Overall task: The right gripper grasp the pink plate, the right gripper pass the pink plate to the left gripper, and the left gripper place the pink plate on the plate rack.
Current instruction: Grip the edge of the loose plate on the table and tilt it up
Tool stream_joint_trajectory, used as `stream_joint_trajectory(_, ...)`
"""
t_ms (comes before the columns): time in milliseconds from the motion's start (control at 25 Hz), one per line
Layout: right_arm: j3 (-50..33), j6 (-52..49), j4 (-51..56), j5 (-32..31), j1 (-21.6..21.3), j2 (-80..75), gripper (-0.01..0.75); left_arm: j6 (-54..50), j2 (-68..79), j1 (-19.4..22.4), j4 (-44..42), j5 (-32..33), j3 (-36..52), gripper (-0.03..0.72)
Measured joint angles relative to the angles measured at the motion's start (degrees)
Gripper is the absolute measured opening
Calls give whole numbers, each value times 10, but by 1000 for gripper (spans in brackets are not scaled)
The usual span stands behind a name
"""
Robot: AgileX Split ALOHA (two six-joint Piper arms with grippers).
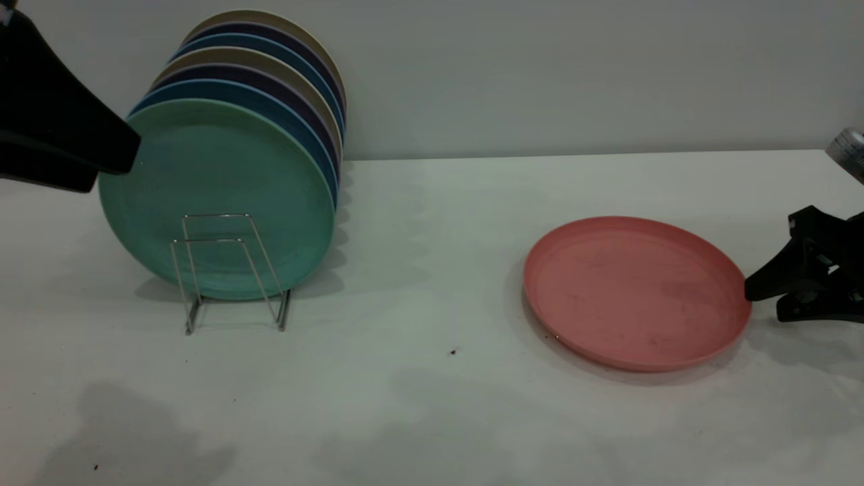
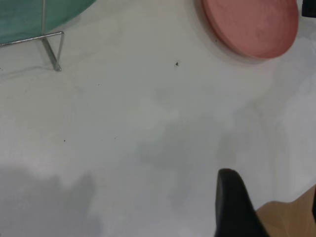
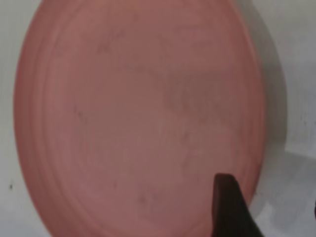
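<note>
The pink plate (image 1: 636, 290) lies flat on the counter (image 1: 418, 405), lower right of the frame. The right end effector (image 1: 759, 302) sits at its right rim, fingers apart around the edge. The left end effector (image 1: 101, 158) hovers upper left beside the rack (image 1: 229, 270); it is partly open.

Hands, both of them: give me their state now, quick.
Right hand: open, fingers astride the pink plate's rim, not yet closed.
Left hand: raised by the racked plates, holding nothing; partly open.
</note>
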State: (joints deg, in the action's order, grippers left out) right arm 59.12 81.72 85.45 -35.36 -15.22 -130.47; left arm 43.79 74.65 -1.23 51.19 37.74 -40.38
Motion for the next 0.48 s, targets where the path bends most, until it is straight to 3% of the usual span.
stream_joint_trajectory(480, 11, 31, 46, 5, 33, -20, 426, 0, 0, 0, 0, 0, 0, 404)
